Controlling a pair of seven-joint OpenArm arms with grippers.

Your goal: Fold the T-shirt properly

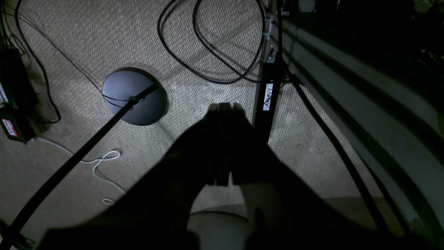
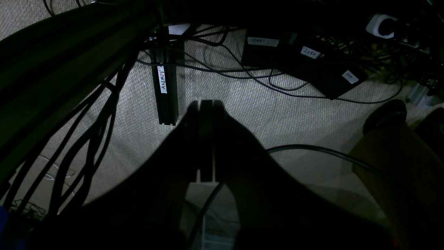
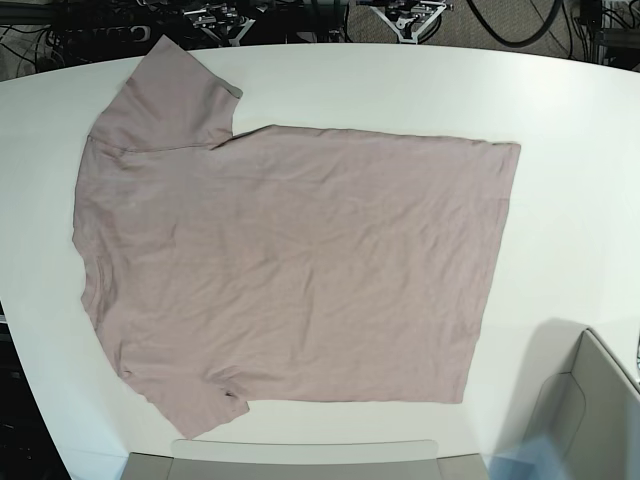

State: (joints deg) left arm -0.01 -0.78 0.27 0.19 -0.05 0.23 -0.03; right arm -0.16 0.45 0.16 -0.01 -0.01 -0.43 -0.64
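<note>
The T-shirt (image 3: 290, 265), plain dusty pink, lies spread flat on the white table (image 3: 560, 110) in the base view. Its neck end and both short sleeves are to the left and its hem to the right. Part of each gripper shows at the top edge of that view. In the left wrist view my left gripper (image 1: 223, 106) is a dark shape hanging over the carpeted floor, its fingers pressed together with nothing between them. My right gripper (image 2: 207, 102) hangs the same way in the right wrist view, shut and empty. The T-shirt does not show in either wrist view.
A grey bin (image 3: 600, 400) stands at the table's near right corner, with a grey edge (image 3: 300, 460) along the near side. Below are cables, a round black stand base (image 1: 133, 95), a labelled black frame leg (image 2: 164, 90), and labelled black boxes (image 2: 305, 59).
</note>
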